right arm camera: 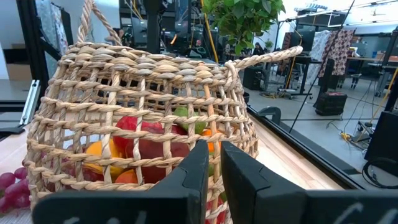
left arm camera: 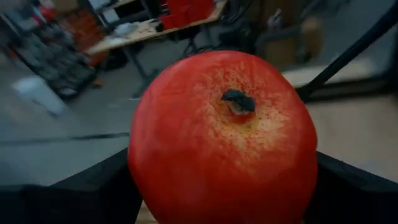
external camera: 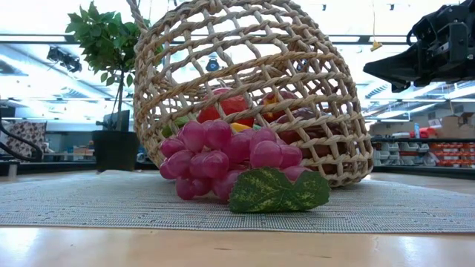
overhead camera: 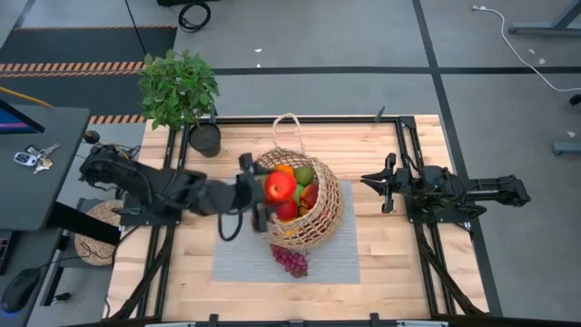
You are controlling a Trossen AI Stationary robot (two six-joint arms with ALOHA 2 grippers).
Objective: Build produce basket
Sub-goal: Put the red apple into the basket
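The wicker basket [overhead camera: 324, 216] lies tipped on a grey mat [overhead camera: 238, 260], its mouth toward the table's left, with several pieces of produce inside. Purple grapes [overhead camera: 290, 262] with a cloth leaf [external camera: 278, 190] lie on the mat against the basket's near side. My left gripper [overhead camera: 270, 191] hangs over the basket's mouth, shut on a red apple [overhead camera: 280, 186]. My right gripper [overhead camera: 368, 180] stays shut at the table's right, its fingers [right arm camera: 205, 168] pointing at the basket [right arm camera: 124, 106]. My left gripper pinches the red apple [left arm camera: 217, 143] between its two fingers [left arm camera: 93, 193], one on each opposite flank. The fingers come roughly level from the table's left. The apple's dark-spotted end [left arm camera: 238, 101] faces back toward the wrist. It is lifted clear, above the basket's mouth.
A potted plant [overhead camera: 179, 91] in a black pot [overhead camera: 205, 139] stands at the far left corner of the table. Dark frame rails [overhead camera: 408, 145] run along the table's sides. Bare wood [overhead camera: 390, 272] lies to the right of the mat.
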